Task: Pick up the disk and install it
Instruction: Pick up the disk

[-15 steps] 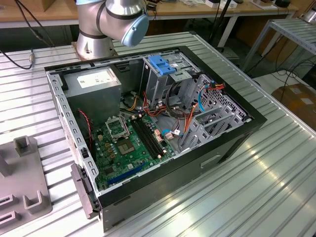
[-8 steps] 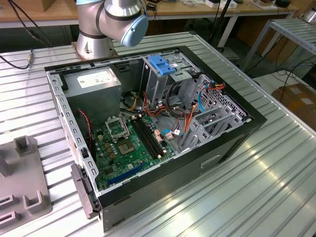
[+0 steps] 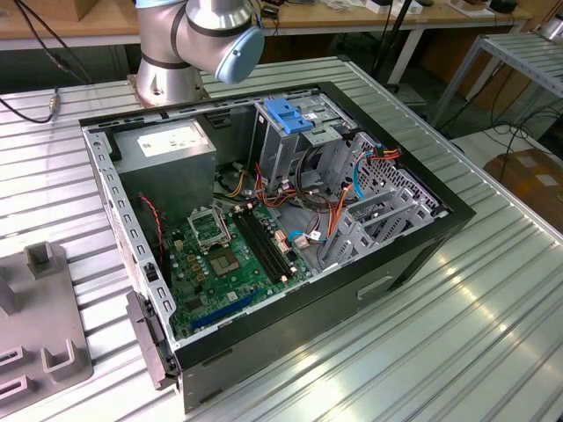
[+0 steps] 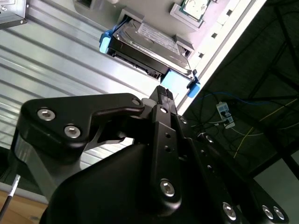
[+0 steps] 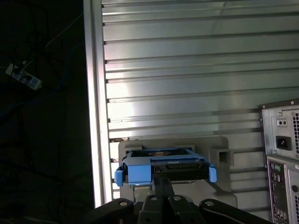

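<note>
The disk (image 4: 149, 41) is a grey metal drive with a pale label in a bright blue carrier rail. It sits in a pale grey holder (image 5: 219, 156) on the ribbed metal table. In the first wrist view the disk (image 5: 140, 170) shows end on, with its blue rail towards me. My gripper (image 5: 162, 184) is just in front of that end, its two black fingers pressed together and shut. In the second wrist view the gripper (image 4: 164, 93) has its tip right at the blue rail. I cannot tell if it touches the rail, but it does not pinch it.
The open computer case (image 3: 422, 255) lies on the ribbed table, motherboard up, with a blue bracket (image 3: 290, 114) on a grey cage at its far side. The arm's base (image 3: 176, 53) stands behind it. The case's rear panel (image 5: 282, 163) is near the holder. The table edge (image 5: 96, 116) borders a dark drop.
</note>
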You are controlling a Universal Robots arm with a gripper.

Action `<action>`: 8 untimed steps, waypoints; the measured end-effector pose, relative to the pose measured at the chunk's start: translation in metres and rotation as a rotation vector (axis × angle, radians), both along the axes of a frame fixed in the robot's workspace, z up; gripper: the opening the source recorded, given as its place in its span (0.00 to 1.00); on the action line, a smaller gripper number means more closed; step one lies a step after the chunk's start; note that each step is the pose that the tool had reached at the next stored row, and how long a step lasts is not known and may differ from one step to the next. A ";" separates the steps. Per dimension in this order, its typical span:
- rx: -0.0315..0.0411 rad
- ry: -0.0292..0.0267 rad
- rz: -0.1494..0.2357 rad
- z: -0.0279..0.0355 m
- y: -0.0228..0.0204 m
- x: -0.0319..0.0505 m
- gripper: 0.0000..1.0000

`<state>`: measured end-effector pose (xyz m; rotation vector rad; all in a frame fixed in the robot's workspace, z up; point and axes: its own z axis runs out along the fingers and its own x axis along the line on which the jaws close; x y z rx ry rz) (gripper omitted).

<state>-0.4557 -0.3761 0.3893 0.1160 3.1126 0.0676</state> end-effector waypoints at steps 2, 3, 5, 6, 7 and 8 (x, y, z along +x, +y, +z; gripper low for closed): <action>0.0000 0.0000 0.000 0.0000 0.0000 0.0000 0.10; 0.0000 0.0000 0.000 0.0000 0.0000 -0.0001 0.10; 0.0000 0.0000 0.000 0.0000 0.0000 -0.0001 0.10; 0.0000 -0.0001 0.002 0.0000 0.0000 -0.0001 0.10; 0.0000 0.0000 0.010 0.0000 0.0000 -0.0001 0.10; 0.0000 0.0001 0.020 0.0000 0.0000 -0.0002 0.10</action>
